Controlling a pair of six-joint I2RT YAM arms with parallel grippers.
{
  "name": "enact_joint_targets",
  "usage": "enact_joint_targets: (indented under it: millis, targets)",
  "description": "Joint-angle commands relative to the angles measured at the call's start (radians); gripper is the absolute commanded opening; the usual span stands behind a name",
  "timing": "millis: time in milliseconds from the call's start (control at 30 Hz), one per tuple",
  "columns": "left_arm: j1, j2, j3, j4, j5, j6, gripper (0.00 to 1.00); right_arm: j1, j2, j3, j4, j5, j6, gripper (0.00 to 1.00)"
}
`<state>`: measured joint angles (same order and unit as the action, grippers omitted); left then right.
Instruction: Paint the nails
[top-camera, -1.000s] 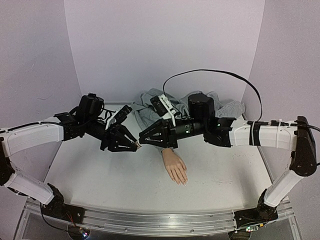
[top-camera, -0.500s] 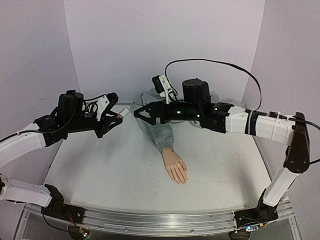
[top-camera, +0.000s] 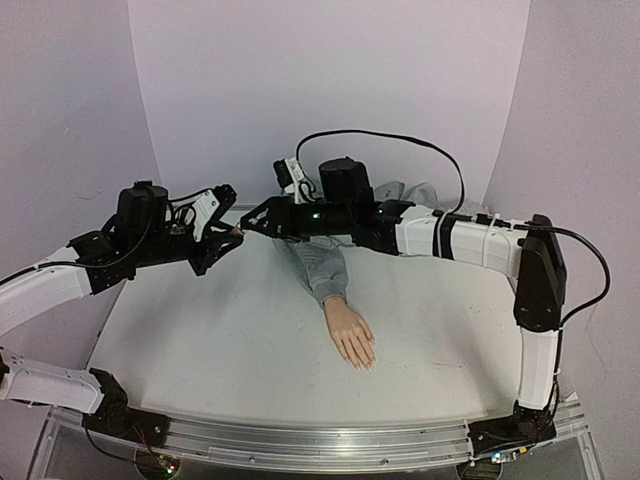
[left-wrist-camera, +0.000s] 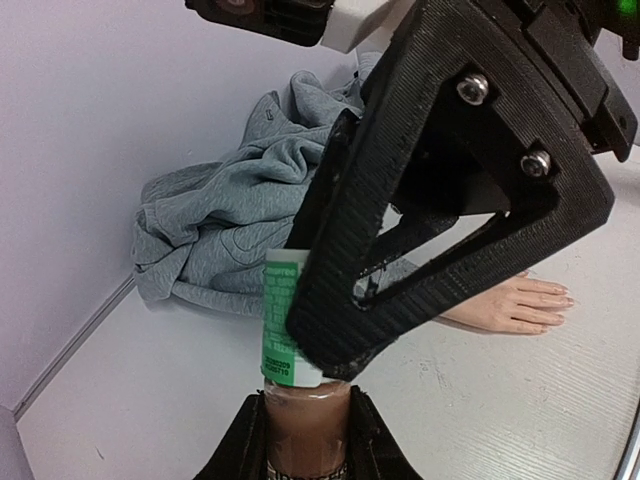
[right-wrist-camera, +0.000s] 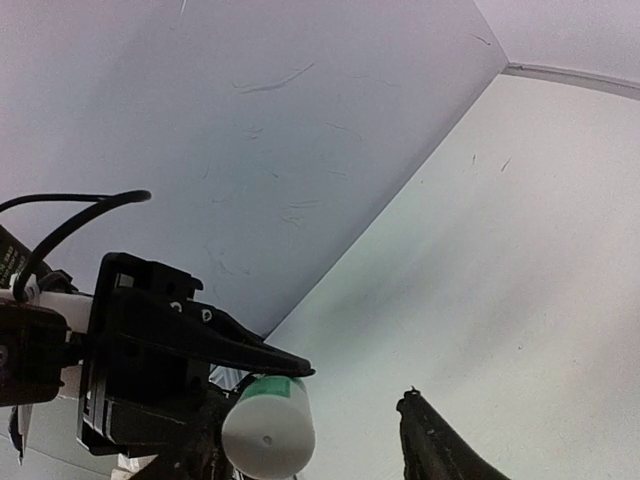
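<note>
The left gripper (top-camera: 229, 236) grasps a small brown white-capped bottle (left-wrist-camera: 303, 425); the right gripper (top-camera: 250, 222), jaws parted, straddles its cap.

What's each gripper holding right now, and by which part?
Left gripper holds the small bottle by its brown body. Right gripper holds nothing, open near its white cap.
</note>
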<state>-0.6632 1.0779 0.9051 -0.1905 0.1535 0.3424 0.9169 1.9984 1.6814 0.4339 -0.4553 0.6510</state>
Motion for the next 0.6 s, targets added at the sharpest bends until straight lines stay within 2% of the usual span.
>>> enact_joint_targets:
  millis: [0,67,200,300,367,433,567]
  targets:
    - [-0.006,-0.026,0.009,0.045,0.024,-0.011,0.0,0.002,0.007,0.072,0.08,-0.058,0.07,0.5]
    - [-0.006,-0.025,0.009,0.045,0.042,-0.013,0.0,0.002,0.019,0.078,0.102,-0.084,0.08,0.43]
    - [-0.006,-0.025,0.008,0.045,0.097,-0.019,0.0,0.002,0.008,0.056,0.125,-0.107,0.06,0.21]
    - [-0.004,-0.026,0.011,0.045,0.188,-0.032,0.0,-0.003,-0.031,0.016,0.129,-0.128,0.008,0.11]
    - [0.004,-0.035,0.019,0.046,0.313,-0.042,0.0,-0.005,-0.064,-0.018,0.135,-0.17,-0.035,0.05]
    - [0.02,-0.045,0.026,0.053,0.518,-0.043,0.0,-0.004,-0.107,-0.07,0.162,-0.249,-0.101,0.03]
    - [0.047,-0.019,0.052,0.065,0.896,-0.071,0.0,0.006,-0.225,-0.252,0.239,-0.572,-0.339,0.03]
